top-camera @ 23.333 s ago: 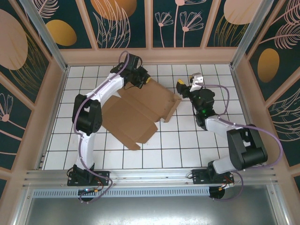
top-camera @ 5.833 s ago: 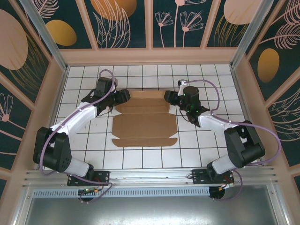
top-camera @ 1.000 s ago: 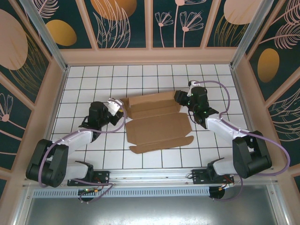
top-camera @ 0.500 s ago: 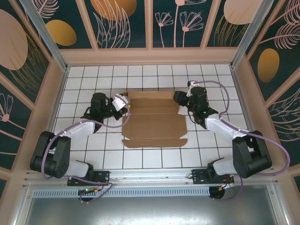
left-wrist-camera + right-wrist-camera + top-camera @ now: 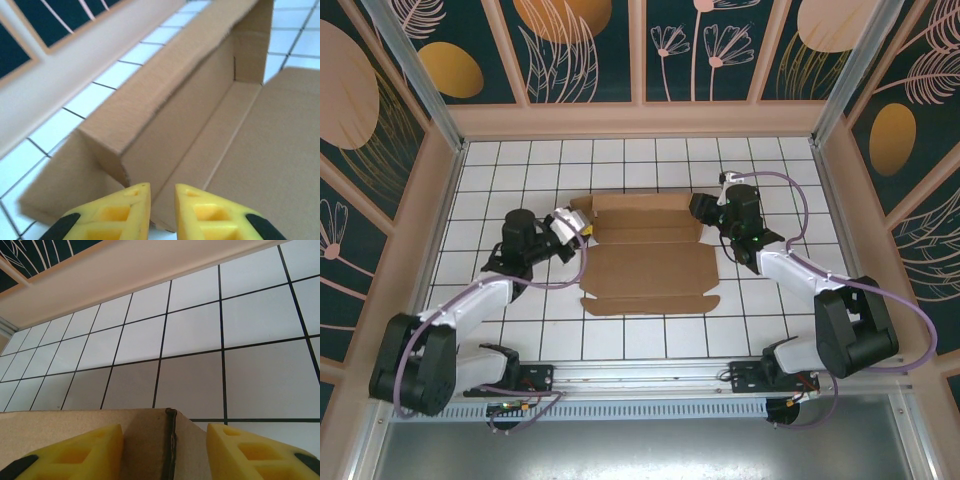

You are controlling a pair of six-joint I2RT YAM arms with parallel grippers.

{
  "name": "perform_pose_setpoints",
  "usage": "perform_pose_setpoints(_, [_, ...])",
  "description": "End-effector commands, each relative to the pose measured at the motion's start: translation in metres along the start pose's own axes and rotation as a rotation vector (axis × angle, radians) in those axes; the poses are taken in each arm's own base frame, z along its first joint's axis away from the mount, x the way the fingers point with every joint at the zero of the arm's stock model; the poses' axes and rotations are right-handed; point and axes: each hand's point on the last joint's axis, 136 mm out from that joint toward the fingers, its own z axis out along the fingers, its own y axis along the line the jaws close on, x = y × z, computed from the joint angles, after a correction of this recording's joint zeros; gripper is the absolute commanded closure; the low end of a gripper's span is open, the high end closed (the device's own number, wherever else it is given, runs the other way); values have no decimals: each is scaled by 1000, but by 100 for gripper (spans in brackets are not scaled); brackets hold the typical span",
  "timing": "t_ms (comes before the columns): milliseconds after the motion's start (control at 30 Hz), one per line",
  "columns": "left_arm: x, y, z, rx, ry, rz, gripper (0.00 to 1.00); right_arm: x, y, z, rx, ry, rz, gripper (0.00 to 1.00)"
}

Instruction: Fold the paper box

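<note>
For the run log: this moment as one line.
brown corrugated cardboard box | rear wall raised | left tool at left end | right tool straddles right end

Part-folded paper box [image 5: 646, 266], tiled tbl [image 5: 620, 165]

The paper box [image 5: 645, 262] lies mid-bench [image 5: 520, 170], its raised wall on the far side and its flat panel on the near side. The left hand [image 5: 582, 233] sits at the box's left end. The right hand [image 5: 703, 209] straddles the wall's right end.

Brown corrugated paper box [image 5: 645, 262], part-folded: far wall upright, base and near flap flat.
</note>
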Motion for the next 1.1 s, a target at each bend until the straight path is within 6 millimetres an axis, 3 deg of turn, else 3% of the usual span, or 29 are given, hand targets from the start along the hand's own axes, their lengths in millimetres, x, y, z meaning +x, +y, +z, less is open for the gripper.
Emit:
perform_pose_setpoints(0, [-26, 34, -22, -154, -123, -47, 77, 36, -14, 5, 60, 123, -15, 52])
perform_pose_setpoints(100, [-24, 56, -34, -226, -142, -84, 72, 35, -14, 6, 62, 120, -18, 52])
perform_pose_setpoints(300, [6, 86, -20, -228, -59, -155, 62, 34, -11, 6, 55, 122, -20, 52])
perform_pose_setpoints(533, [26, 87, 13, -84, 34, -141, 48, 34, -9, 6, 50, 126, -22, 50])
perform_pose_setpoints(800, [51, 70, 32, 77, 117, -86, 49, 32, -9, 7, 52, 130, -26, 50])
perform_pose_setpoints(1067, [38, 77, 39, 92, 56, -8, 51, 36, -9, 11, 49, 142, -25, 50])
